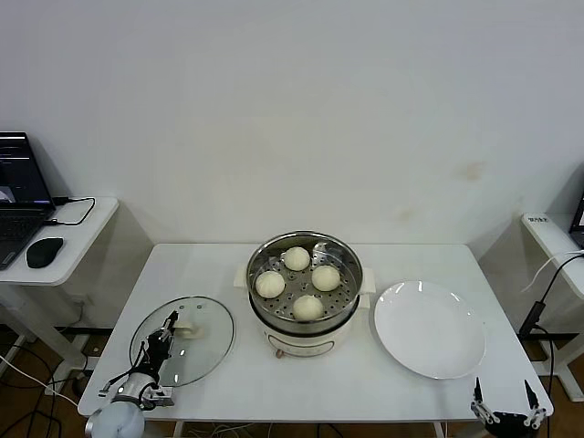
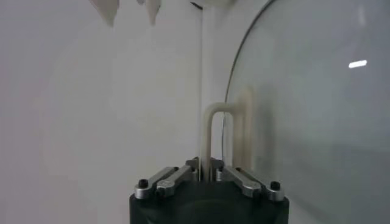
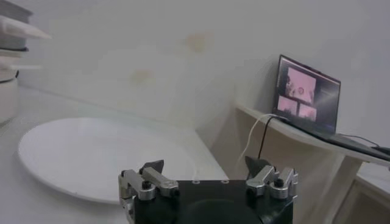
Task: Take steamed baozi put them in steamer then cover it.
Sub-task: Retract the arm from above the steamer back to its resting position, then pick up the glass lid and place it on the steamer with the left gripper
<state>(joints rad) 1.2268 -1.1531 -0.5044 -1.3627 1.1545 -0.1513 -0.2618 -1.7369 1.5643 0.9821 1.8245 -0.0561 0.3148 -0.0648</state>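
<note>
No brand name or readable writing shows on any of the items. At the centre of the white table [image 1: 301,383], four cream-white steamed baozi [image 1: 308,307] sit apart from one another on the perforated tray inside the open steel steamer [image 1: 347,292], which rests on its cream-white electric base. The cover [image 1: 205,342], a clear glass lid with a metal rim, lies on the table to the left of the steamer, near the front edge, off the pot. The left gripper [image 1: 165,330] reaches over the lid from the near-left corner; the left wrist view shows its fingers drawn together on the lid's cream-white bar handle [image 2: 210,131], which rises between them. To the right of the steamer lies a flat white plate [image 1: 429,328] with nothing on it. The right gripper [image 1: 508,408] hangs at the table's near-right corner, just off the plate, its fingers [image 3: 152,172] spread wide and holding nothing. A plain white wall [image 1: 292,109] backs the scene. On a side desk [image 1: 82,228] at the far left stand a laptop [image 1: 18,196] with its screen lit and a black mouse [image 1: 44,252], with cables trailing to the floor; another lit laptop [image 3: 304,94] sits on a second desk at the right.
</note>
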